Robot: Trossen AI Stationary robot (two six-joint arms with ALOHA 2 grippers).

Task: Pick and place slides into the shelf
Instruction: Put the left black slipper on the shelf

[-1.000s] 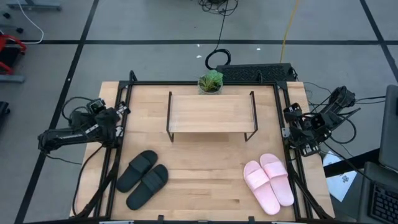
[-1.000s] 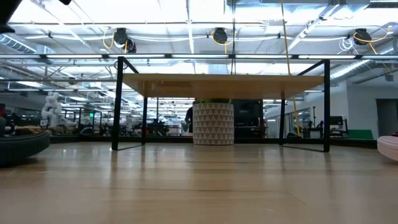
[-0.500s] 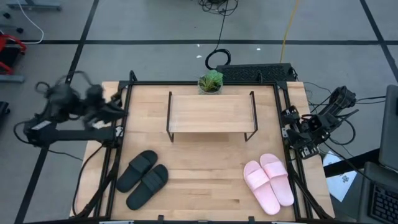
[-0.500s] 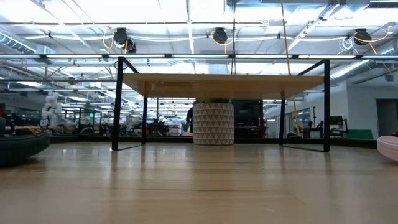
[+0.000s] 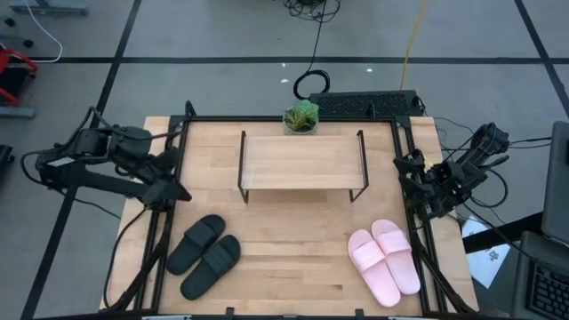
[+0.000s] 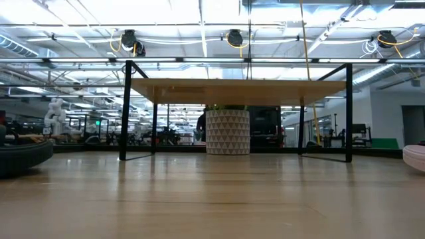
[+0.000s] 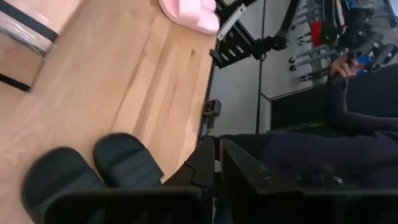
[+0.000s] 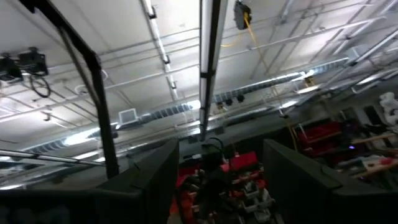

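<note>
The left gripper (image 5: 175,192) is held at about nine o'clock on the surface (image 5: 293,267), just above the black slides (image 5: 204,255); its fingers (image 7: 233,158) are pressed together and nothing is gripped. In the left wrist view the black pair is seen close ahead, with the pink slides (image 7: 189,14) far beyond. The right gripper (image 5: 402,164) is parked at three o'clock by the side rail, aimed upward toward the ceiling, and its fingers (image 8: 155,174) are about half open around nothing.

All four slides are lying on the surface: the black pair at seven o'clock, the pink pair (image 5: 384,260) at five o'clock. The shelf (image 5: 302,161) is standing at twelve o'clock, its plank top bare, and nothing is seen beneath it in the low view. A small potted plant (image 5: 301,116) is set just behind it.

The step in hand is judged to be the approach to the first black slide; no slide has been placed yet. For the next move, the left fingers would need to be opened, lowered over a strap or sole edge, and closed before a carry toward the shelf.

No brand, label or writing can be read anywhere.
</note>
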